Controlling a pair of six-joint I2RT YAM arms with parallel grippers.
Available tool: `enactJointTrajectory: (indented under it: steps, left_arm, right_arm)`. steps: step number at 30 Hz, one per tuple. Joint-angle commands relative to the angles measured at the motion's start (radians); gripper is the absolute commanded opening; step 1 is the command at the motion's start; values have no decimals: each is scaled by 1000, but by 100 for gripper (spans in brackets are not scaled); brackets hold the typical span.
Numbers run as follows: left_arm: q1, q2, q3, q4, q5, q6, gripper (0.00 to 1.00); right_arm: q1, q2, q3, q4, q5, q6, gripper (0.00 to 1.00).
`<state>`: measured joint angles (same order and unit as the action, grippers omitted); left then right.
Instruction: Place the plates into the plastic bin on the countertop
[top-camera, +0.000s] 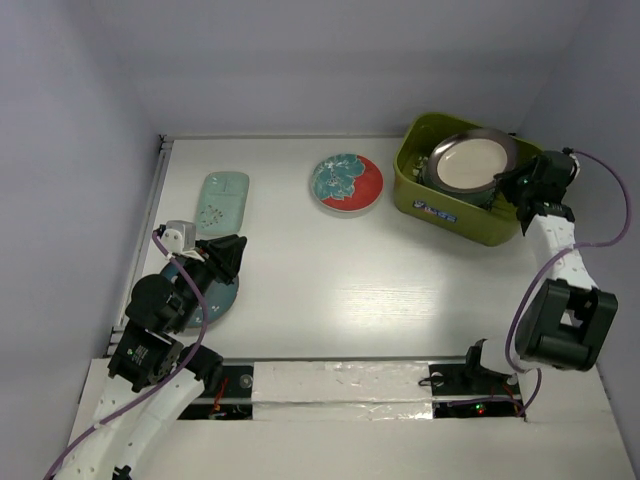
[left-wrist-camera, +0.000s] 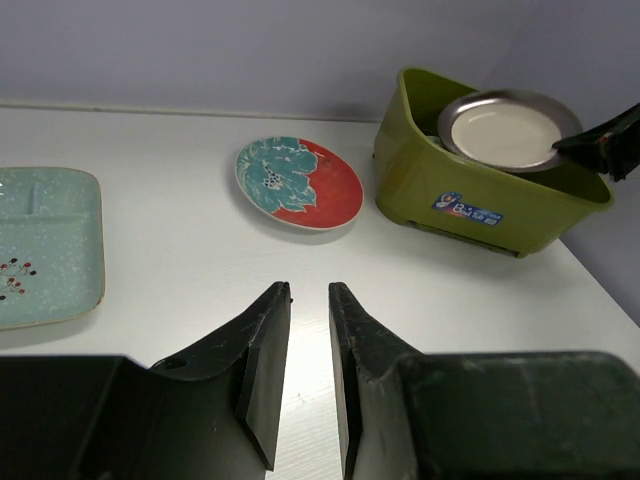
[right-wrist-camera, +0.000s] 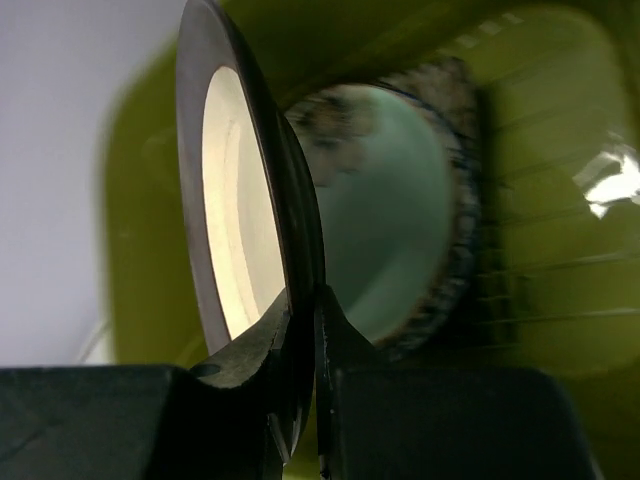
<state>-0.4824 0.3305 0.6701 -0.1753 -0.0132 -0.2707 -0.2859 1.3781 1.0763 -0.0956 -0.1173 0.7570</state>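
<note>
Black, slightly parted and empty, the left gripper (left-wrist-camera: 310, 297) hovers over the dark teal plate (top-camera: 220, 300) at near left, while farther right the right gripper (right-wrist-camera: 318, 302) clamps the brown-rimmed cream plate (top-camera: 470, 162) by its rim, tilted above the olive-green plastic bin (top-camera: 452, 217).

Pale grey walls (top-camera: 300, 60), glossy tape strip (top-camera: 340, 384)

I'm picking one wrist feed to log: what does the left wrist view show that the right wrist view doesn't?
Only the left wrist: the red-teal floral plate and pale mint rectangular plate on the countertop, plus the side label on the plastic bin. Only the right wrist: the bin's ribbed floor and a pale green, dark-rimmed plate behind the brown-rimmed cream plate. Both: the bin, the cream plate, and the right end effector gripping its rim.
</note>
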Motion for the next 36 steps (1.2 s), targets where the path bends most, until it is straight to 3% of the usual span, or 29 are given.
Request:
enactJointTrajectory:
  steps: [1,10,19,20,23,29,31,32,34,35,36]
  left_arm:
    - [-4,-5,40,39,2,5,20]
    - [-4,-4,40,40,2,7,20]
    - [-4,-15,40,42,9,7,21]
    - [-4,-16,40,43,9,7,21]
    - [-4,-21,40,43,9,8,21]
    - [-4,-31,40,43,9,7,22]
    - [-4,-34,40,45,9,5,22]
    - [-4,-34,40,45,9,7,22]
    - [-4,-36,40,43,9,5,22]
    - [-4,-35,40,45,7,5,22]
    - [-4,-34,40,45,6,5,22]
  right_arm:
    - [-21,24,103,97,-45,-5,0]
    - [-39,110,76,54,-7,-25,0]
    - [-39,102,31,-21,100,-82,52]
    - [-39,87,30,-45,114,-88,63]
    - [-39,33,10,-65,191,-100,76]
    - [-39,-146,-13,-98,211,-140,84]
    - [-39,-184,-18,-119,177,-148,84]
    - [-24,-201,-29,-113,159,-148,78]
    - [19,-264,-96,-72,76,-150,56]
    - [52,-278,-116,-38,53,-147,24]
    - [148,-286,-133,-24,19,-143,11]
